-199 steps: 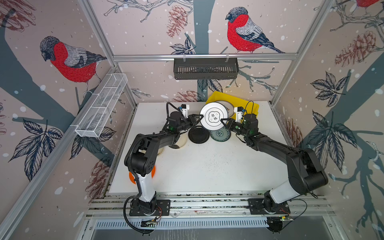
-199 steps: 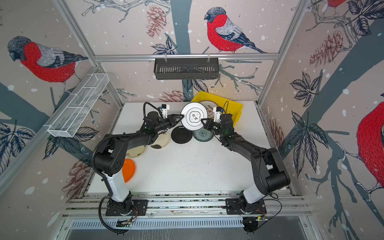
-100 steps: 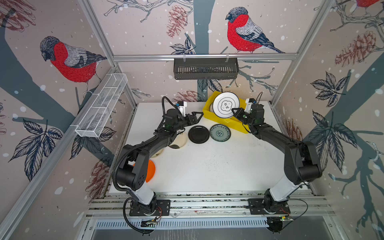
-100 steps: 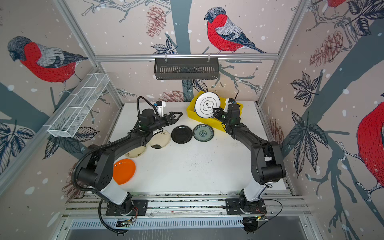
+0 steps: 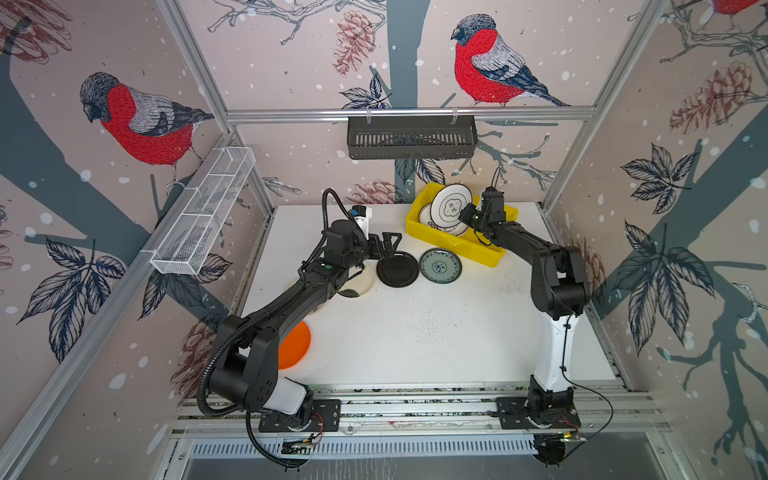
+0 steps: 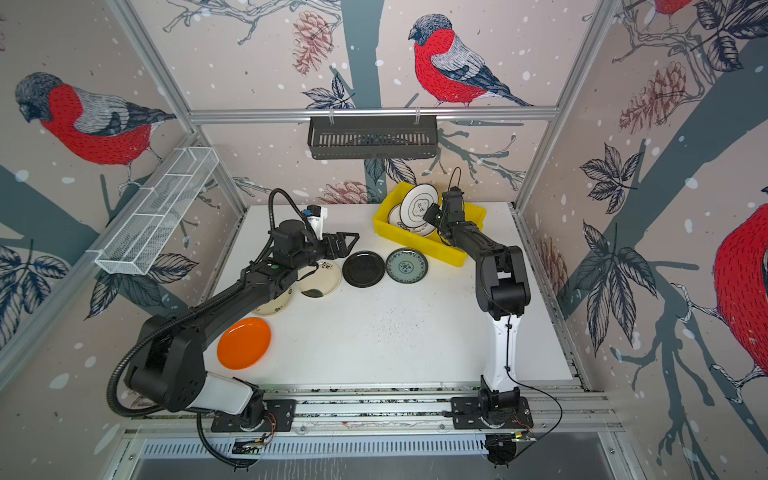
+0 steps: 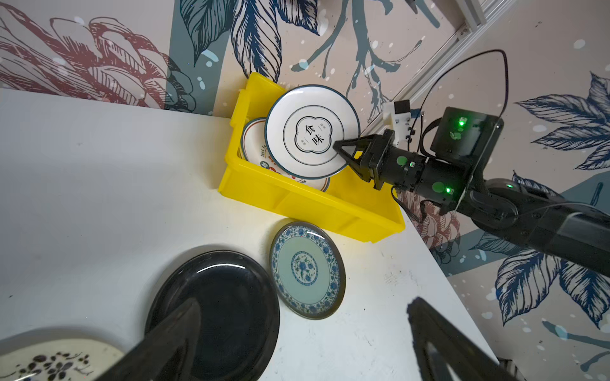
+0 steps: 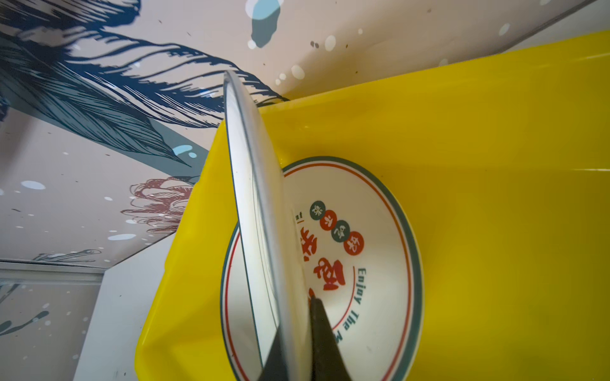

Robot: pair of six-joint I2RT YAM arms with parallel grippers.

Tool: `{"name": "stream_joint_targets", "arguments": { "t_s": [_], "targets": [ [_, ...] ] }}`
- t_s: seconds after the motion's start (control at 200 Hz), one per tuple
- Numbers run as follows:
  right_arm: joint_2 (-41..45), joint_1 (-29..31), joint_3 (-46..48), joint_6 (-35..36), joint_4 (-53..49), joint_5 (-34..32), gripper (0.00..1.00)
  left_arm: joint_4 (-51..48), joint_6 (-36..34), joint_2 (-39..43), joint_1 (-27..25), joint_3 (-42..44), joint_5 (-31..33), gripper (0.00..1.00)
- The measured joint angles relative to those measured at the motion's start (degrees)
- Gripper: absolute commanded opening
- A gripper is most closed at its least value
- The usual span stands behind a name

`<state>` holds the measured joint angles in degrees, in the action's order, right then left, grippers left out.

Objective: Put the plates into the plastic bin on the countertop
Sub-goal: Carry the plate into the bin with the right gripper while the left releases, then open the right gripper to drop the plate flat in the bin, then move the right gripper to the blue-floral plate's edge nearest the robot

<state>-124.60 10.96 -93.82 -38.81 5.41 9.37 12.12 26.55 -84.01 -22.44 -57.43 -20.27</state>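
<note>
Currently the right gripper [image 7: 345, 152] is clamped on the rim of the white plate [image 7: 312, 130], the one with a dark ring and black characters. It holds that plate tilted up on edge over the plastic bin [image 7: 297, 204], which sits at the far right corner of the countertop [image 5: 415, 332]. A red-lettered plate [image 8: 363, 264] lies flat in the bin directly beneath; whether more lie under it, I cannot tell.

The step in hand, in my judgement, is the set-down. Recommendation: roll the wrist until the held plate is near level. Lower it until its underside meets the plate below, and only then part the jaws. Released on edge, it could tip against the yellow wall or slide out. On retreat, keep the fingers clear of the bin's wall.

The left gripper [image 6: 345, 245] stands wide and empty, hovering near the black plate [image 5: 397, 270], which lies beside the teal plate [image 5: 440, 266]. The cream plates [image 6: 320, 278] and the orange plate [image 6: 244, 343] lie on the countertop, not yet binned.
</note>
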Motion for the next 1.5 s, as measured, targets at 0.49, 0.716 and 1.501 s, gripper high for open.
{"name": "stream_joint_targets", "arguments": {
  "t_s": [0.49,0.716,1.501],
  "targets": [
    [-3.2,-0.1,-4.2,1.6,-6.2,1.7,0.89,-8.6,-2.5,7.0,0.0,4.7,13.6,0.98],
    [7.4,0.9,0.8,6.3,-8.3,-3.4,1.00,-8.6,-2.0,9.0,0.2,6.9,17.8,0.98],
    [48.5,-0.5,46.1,2.8,2.1,7.5,1.00,-0.2,2.2,9.6,-0.1,14.0,13.0,0.98]
  ]
}}
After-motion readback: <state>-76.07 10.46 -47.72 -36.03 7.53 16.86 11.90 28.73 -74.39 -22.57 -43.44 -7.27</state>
